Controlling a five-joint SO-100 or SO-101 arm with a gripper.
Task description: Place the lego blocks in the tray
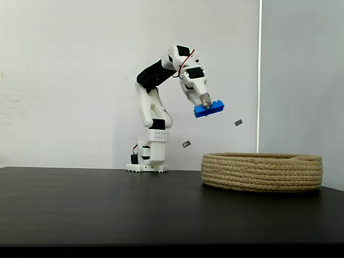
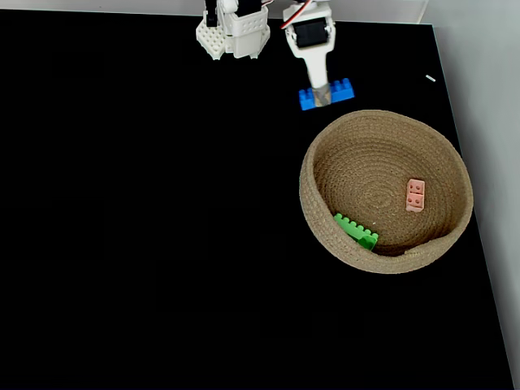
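One fixed view looks level from the side, another straight down; both share the tray (image 1: pixel 262 172) (image 2: pixel 386 191).

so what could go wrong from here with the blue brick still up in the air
1. In a fixed view from above, the blue brick sits outside the basket, just beyond its far rim. Released now, it would probably land on the table.
2. The gripper seems to pinch the brick near its middle, and it hangs tilted; it could twist or slip in transit.
3. Dropped from this height, it might bounce on the table.
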